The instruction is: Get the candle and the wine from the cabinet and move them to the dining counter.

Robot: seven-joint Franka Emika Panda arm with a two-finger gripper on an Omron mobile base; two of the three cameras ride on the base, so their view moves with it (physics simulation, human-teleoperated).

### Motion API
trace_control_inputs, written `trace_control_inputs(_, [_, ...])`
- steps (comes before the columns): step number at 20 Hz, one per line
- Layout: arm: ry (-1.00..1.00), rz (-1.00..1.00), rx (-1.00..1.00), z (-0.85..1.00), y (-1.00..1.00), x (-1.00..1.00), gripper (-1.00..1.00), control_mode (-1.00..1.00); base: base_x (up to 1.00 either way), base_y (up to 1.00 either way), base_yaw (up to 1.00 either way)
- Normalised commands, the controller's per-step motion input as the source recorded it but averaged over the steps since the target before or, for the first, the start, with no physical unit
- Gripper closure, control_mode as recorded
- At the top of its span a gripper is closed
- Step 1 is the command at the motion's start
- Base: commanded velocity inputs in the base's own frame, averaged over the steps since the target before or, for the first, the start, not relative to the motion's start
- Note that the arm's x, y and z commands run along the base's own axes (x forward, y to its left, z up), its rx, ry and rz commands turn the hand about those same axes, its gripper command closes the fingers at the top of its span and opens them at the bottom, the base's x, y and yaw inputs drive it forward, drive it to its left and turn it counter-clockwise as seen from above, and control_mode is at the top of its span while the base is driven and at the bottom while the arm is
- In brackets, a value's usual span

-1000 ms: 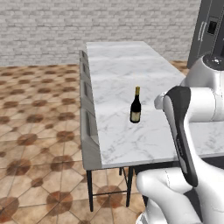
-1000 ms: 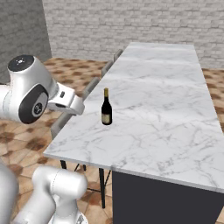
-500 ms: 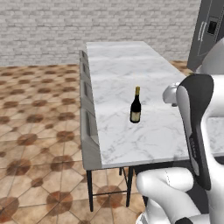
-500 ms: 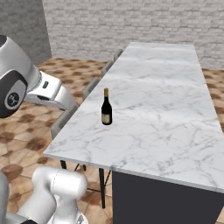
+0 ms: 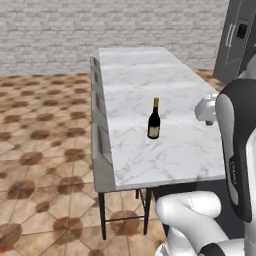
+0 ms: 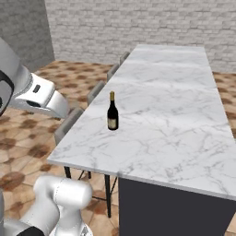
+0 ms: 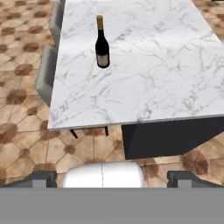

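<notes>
Hand view, near edge: the gripper [image 7: 112, 178] is held high above the floor, fingers [image 7: 41, 178] spread fully and nothing gripped. Beyond, grey stools [image 7: 46, 78] are lined along the dining counter [image 7: 166, 74], and the wine [image 7: 102, 43] is stood upright on the marble, near the stool-side edge and well apart from the hand. With the bottle judged delivered, the candle is what remains; the arm is best swung clear of the bottle before the cabinet is approached.
</notes>
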Motion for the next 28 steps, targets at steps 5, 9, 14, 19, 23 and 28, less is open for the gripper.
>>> trace_control_inputs(5, [0.0, 0.0, 0.0, 0.0, 0.0, 0.0, -1.0, 1.0, -0.98, -0.53, -0.36])
trace_control_inputs(9, [0.0, 0.0, 0.0, 0.0, 0.0, 0.0, -1.0, 1.0, -0.82, -0.07, -0.73])
trace_control_inputs(14, [0.0, 0.0, 0.0, 0.0, 0.0, 0.0, -1.0, 1.0, -0.62, 0.0, -0.84])
trace_control_inputs(19, [0.0, 0.0, 0.0, 0.0, 0.0, 0.0, -1.0, 1.0, -0.53, 0.0, -0.86])
trace_control_inputs(23, [0.0, 0.0, 0.0, 0.0, 0.0, 0.0, -1.0, 1.0, -0.44, -0.06, -0.8])
trace_control_inputs(28, [0.0, 0.0, 0.0, 0.0, 0.0, 0.0, -1.0, 1.0, -0.38, -0.12, -0.8])
